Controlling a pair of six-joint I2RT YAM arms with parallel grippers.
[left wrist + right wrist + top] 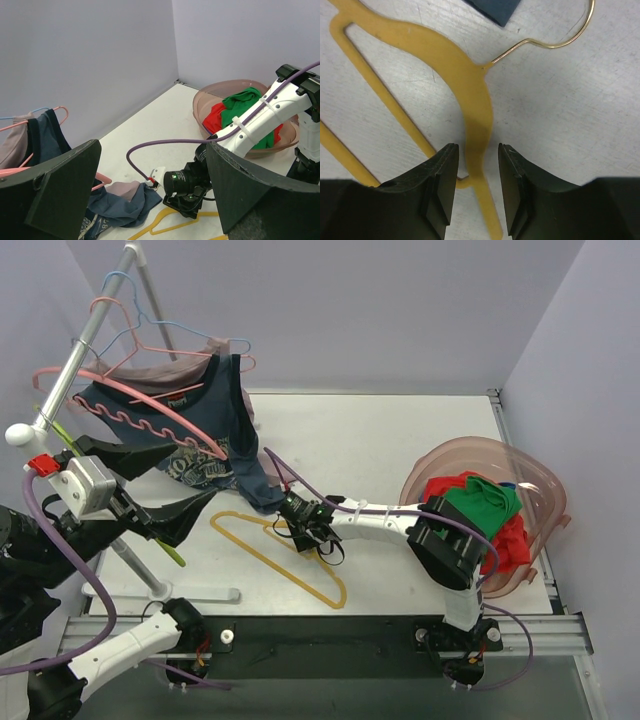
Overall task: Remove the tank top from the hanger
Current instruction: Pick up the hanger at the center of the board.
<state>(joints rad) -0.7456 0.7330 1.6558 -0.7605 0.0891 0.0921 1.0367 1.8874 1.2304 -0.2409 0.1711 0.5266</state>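
Tank top (205,430): limp navy fabric with a printed front, draped on a thin curved pink hanger (158,402) at left, hem bunched on the scuffed white table (400,450).
Right gripper (478,148): dark fingers parted, straddling a flat yellow plastic hanger (475,105), not clamped.
Left gripper (152,147): spread wide, empty.

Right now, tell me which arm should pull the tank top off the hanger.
Left. The left gripper, open, sits beside the tank top on the pink hanger; the right gripper is low over the yellow hanger on the table.
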